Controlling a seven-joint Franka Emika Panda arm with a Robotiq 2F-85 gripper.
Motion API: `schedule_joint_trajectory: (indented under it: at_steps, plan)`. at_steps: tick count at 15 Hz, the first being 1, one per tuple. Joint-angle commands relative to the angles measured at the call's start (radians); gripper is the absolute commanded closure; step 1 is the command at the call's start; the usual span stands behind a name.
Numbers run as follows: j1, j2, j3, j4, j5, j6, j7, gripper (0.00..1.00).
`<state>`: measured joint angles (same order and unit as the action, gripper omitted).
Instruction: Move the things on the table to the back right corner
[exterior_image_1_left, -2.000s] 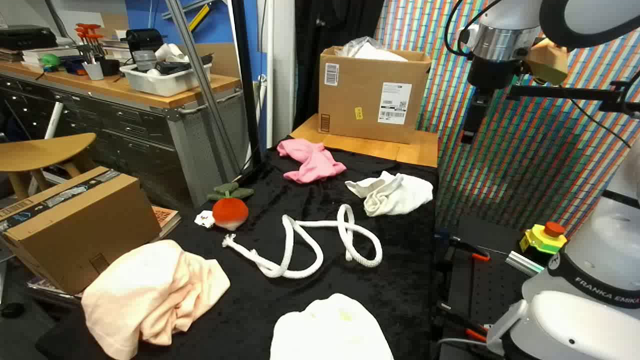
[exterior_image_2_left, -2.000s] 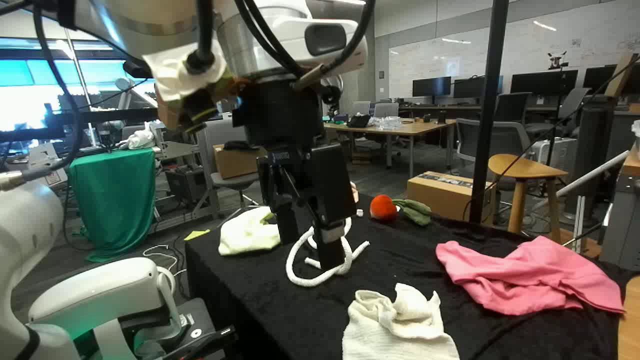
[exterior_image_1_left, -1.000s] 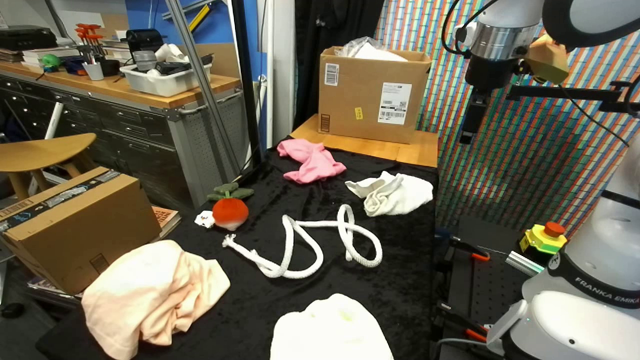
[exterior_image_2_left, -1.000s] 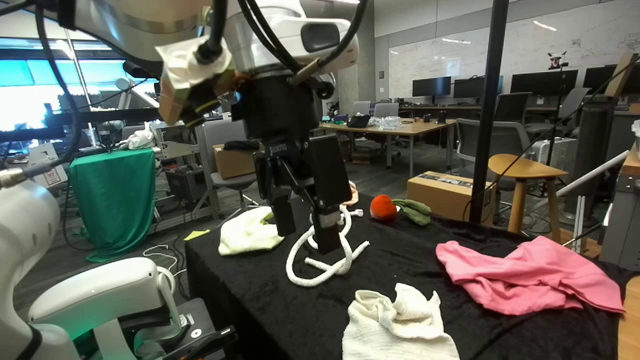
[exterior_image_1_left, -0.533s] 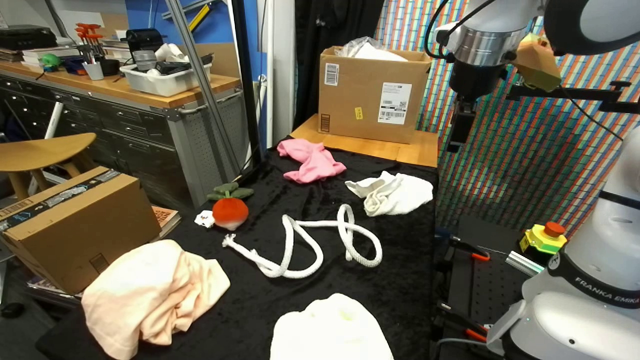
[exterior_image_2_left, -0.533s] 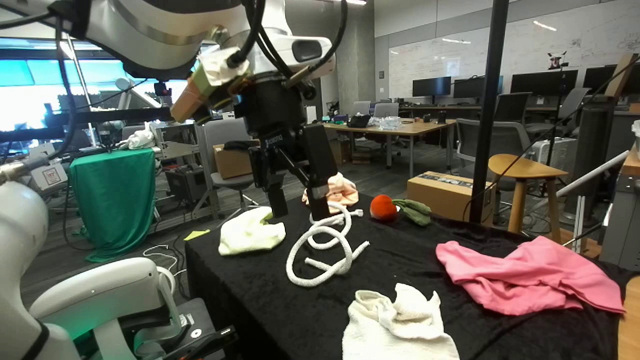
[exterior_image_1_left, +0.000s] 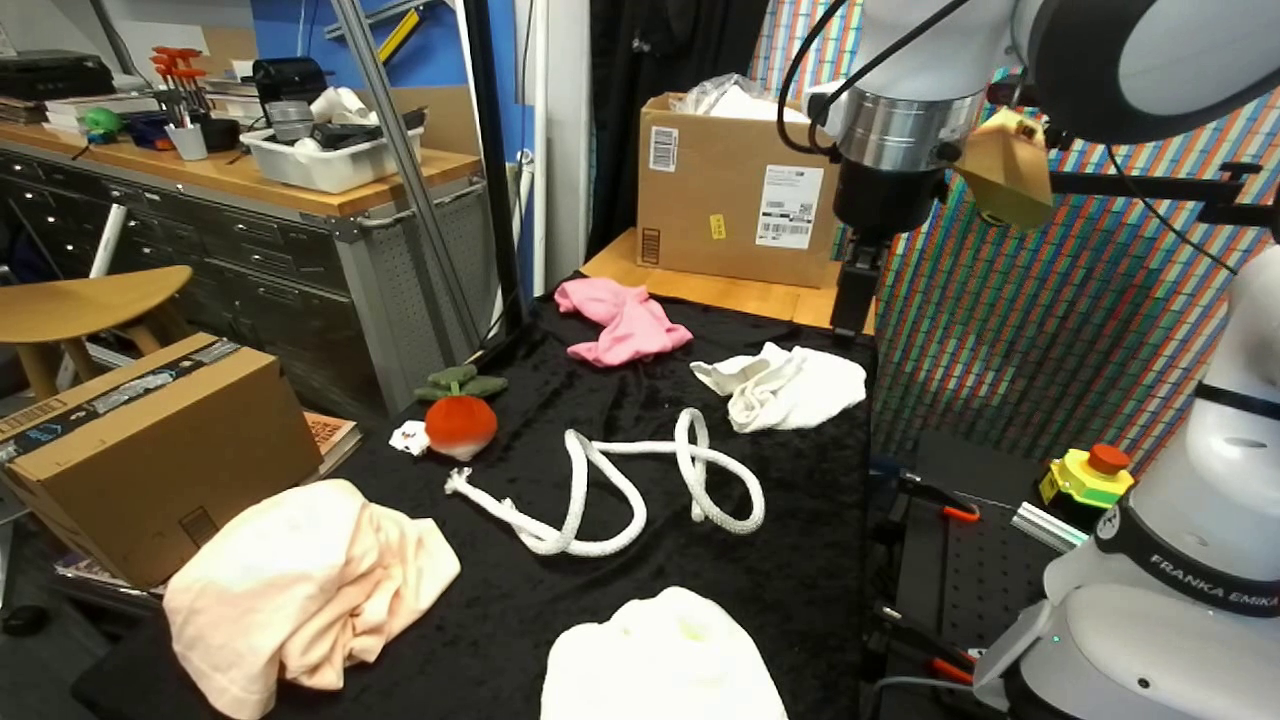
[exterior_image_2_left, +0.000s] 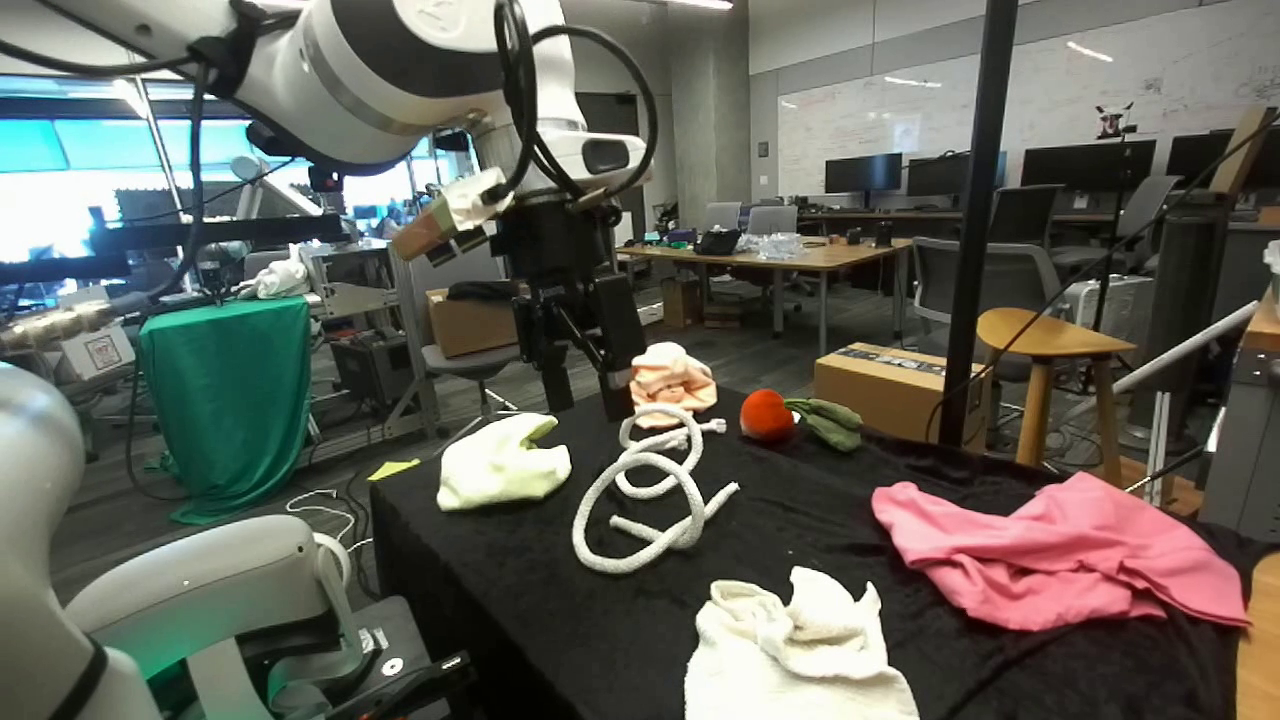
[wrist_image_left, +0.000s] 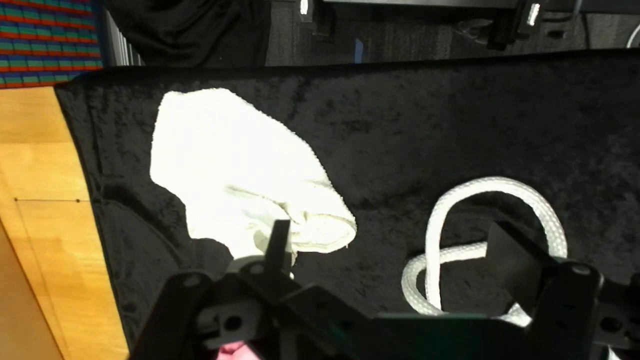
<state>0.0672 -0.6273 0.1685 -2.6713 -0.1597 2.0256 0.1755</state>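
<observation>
My gripper (exterior_image_2_left: 590, 405) is open and empty, above the black-covered table (exterior_image_1_left: 800, 570); it also shows in an exterior view (exterior_image_1_left: 850, 325). In the wrist view (wrist_image_left: 390, 227) one finger overlaps a white cloth (wrist_image_left: 225, 150) and the other the white rope (wrist_image_left: 495, 184), both lower down. That white cloth (exterior_image_1_left: 800, 390) lies near the pink cloth (exterior_image_1_left: 625, 322). The rope (exterior_image_1_left: 640, 447) lies looped mid-table. A red round object (exterior_image_1_left: 460, 425) with green leaves sits at the table's edge. A large peach cloth (exterior_image_1_left: 310, 590) and a second white cloth (exterior_image_1_left: 660, 660) lie at the other end.
A cardboard box (exterior_image_1_left: 740, 190) stands on a wooden board (exterior_image_1_left: 850, 290) at one table end. Another box (exterior_image_1_left: 160, 450) stands beside the table. A metal post (exterior_image_1_left: 405, 170) rises along one side. A black-covered table corner (wrist_image_left: 85, 95) shows beside the board.
The gripper has moved left and down in an exterior view, toward the table, staying open. In the wider room exterior view it is farther from the camera. The things have not moved.
</observation>
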Motion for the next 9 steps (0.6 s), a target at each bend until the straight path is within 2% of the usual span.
schedule_joint_trajectory:
  at_steps: [1,9]
  plan:
    - [0.013,0.108,0.047,0.071,0.07,0.047,0.135,0.0]
    - [0.009,0.272,0.168,0.14,0.138,0.176,0.533,0.0]
